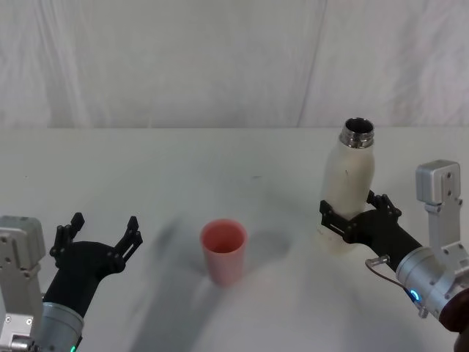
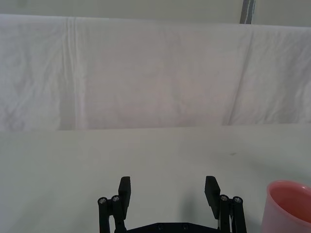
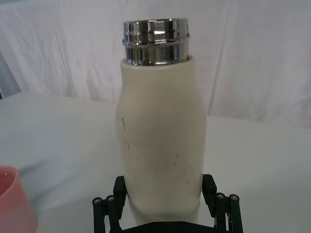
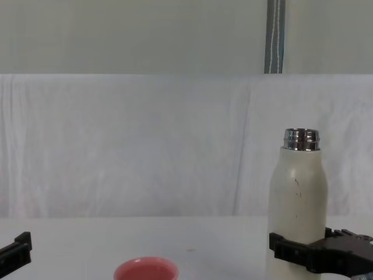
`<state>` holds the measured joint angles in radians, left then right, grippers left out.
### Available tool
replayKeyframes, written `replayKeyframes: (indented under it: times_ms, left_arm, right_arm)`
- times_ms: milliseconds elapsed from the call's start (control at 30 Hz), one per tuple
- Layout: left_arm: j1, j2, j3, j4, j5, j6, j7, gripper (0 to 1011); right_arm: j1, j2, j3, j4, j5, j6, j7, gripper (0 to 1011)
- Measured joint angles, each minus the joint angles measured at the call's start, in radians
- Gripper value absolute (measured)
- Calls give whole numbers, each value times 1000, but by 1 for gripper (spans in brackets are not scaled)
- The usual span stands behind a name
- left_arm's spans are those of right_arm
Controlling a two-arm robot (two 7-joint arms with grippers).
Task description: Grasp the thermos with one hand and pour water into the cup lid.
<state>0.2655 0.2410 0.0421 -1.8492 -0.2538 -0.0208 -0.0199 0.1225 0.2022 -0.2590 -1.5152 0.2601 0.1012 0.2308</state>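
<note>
Thermos (image 1: 350, 183) flanked low on its body by right gripper (image 1: 355, 220), jaws open on both sides.
Upright on surface (image 1: 220, 154), right of cup lid (image 1: 223, 249); left gripper (image 1: 99, 236) parked, jaws spread.

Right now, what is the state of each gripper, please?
Left gripper: open, holding nothing, beside the cup lid.
Right gripper: open around the lower body of the thermos, which stands upright.

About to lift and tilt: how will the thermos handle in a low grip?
The thermos is tall, and the right claw would hold it near its base, so it may lever sideways. Its smooth rounded wall may slip. The open neck would spill early.
</note>
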Motion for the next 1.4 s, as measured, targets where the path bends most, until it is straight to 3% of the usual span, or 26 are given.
replayKeyframes:
  times_ms: [467,1033,1400]
  left_arm:
    - [0,0,0,0,0,0,0,1001]
    - [0,0,0,0,0,0,0,1001]
    - [0,0,0,0,0,0,0,1001]
  right_arm:
    - [-48,27,6,-34,10,17,7,1001]
    - [-133,65,45,-108,40,23,2,1001]
    - [-213,70,84,-174,17,-78,-32,1001]
